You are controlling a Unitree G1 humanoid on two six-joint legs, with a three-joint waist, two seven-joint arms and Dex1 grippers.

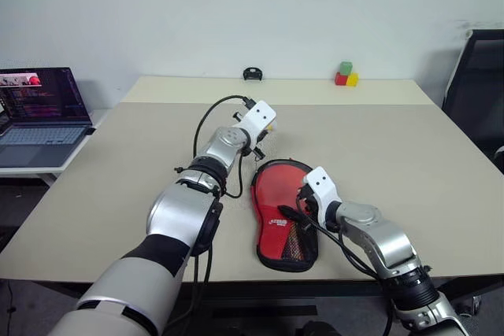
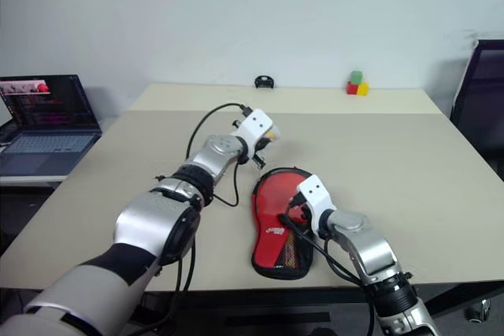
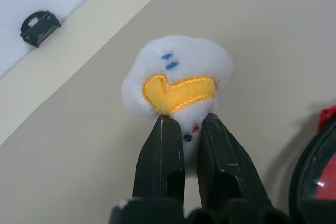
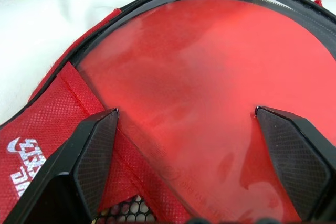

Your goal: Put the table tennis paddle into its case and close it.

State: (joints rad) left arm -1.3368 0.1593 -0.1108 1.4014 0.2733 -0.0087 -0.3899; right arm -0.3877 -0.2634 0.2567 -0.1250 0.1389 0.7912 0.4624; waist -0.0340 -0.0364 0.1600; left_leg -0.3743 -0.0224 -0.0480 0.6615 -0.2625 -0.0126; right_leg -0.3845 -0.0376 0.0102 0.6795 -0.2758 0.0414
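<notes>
**Left gripper pinching plush toy; paddle lying in open case**

A beige table [image 1: 409, 155] is standing against a plain white wall, with a second, paler table top butting onto its far edge. On that far strip a small black clip-like object [image 1: 252, 74] is sitting near the middle, and a cluster of green, red and yellow blocks [image 1: 346, 74] is sitting further to the right. An open laptop [image 1: 39, 116] is resting on a side desk at the left, and a black chair [image 1: 480, 92] is showing at the right edge.

The case [image 1: 272, 230] is lying flat near the table's front edge, its round end pointing away from the robot and its zipper edge standing open around that end. The table tennis paddle [image 4: 210, 87] is sitting inside it, red face up; the red flap with white lettering and black mesh is covering only the handle end. The handle itself is hidden, probably under that flap.

The right gripper [image 4: 186, 156] is hovering low over the paddle face with its fingers spread wide, holding nothing.

The left gripper [image 3: 184, 129] is reaching out beyond the case's round end, its fingers pressing together on the lower part of a small white plush toy [image 3: 178, 72] with a yellow embroidered patch and blue stitches. The toy is clear of the table.
</notes>
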